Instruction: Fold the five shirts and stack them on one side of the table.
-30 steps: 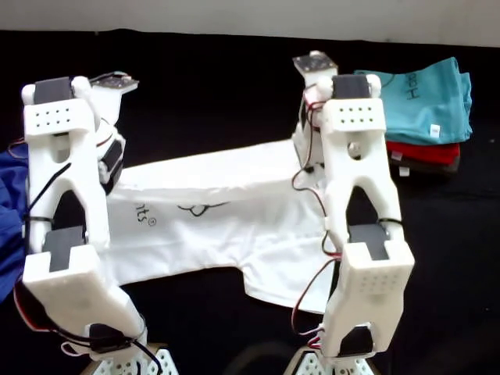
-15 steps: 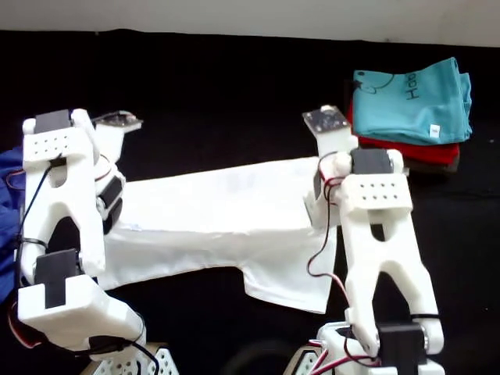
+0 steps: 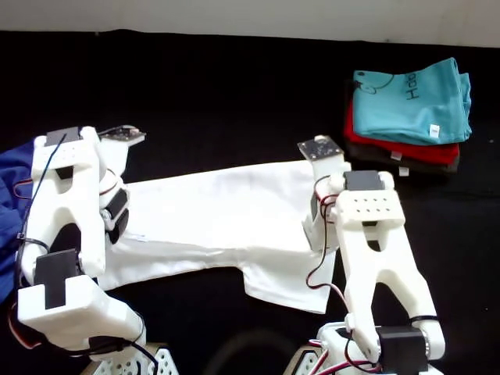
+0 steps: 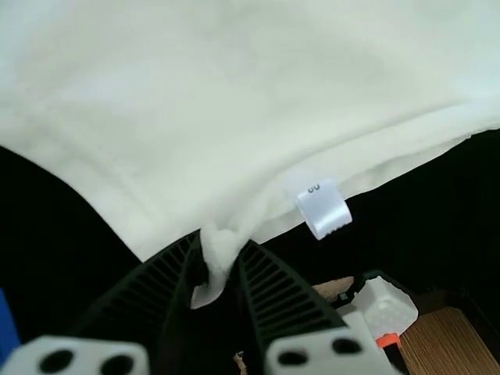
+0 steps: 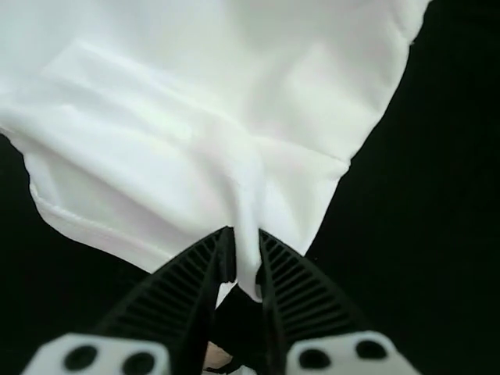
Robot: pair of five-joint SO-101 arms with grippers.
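A white shirt (image 3: 219, 215) lies stretched across the middle of the black table (image 3: 219, 94), folded lengthwise with one sleeve sticking out toward the front. My left gripper (image 3: 117, 212) holds its left end; in the left wrist view the left gripper (image 4: 215, 266) is shut on a pinch of white shirt (image 4: 234, 94) beside a small white tag (image 4: 320, 209). My right gripper (image 3: 318, 223) holds the right end, and in the right wrist view the right gripper (image 5: 244, 262) is shut on the white shirt (image 5: 203, 101). A stack of folded shirts (image 3: 410, 105), teal over red over dark, sits at the back right.
A blue shirt (image 3: 12, 195) lies bunched at the left edge, partly behind the left arm. Both arm bases stand at the front edge. The wooden table edge (image 4: 445, 344) appears past the black cloth in the left wrist view.
Both arms drew back toward the front, carrying the shirt's far edge over itself. The printed front is now covered and the shirt lies narrower.
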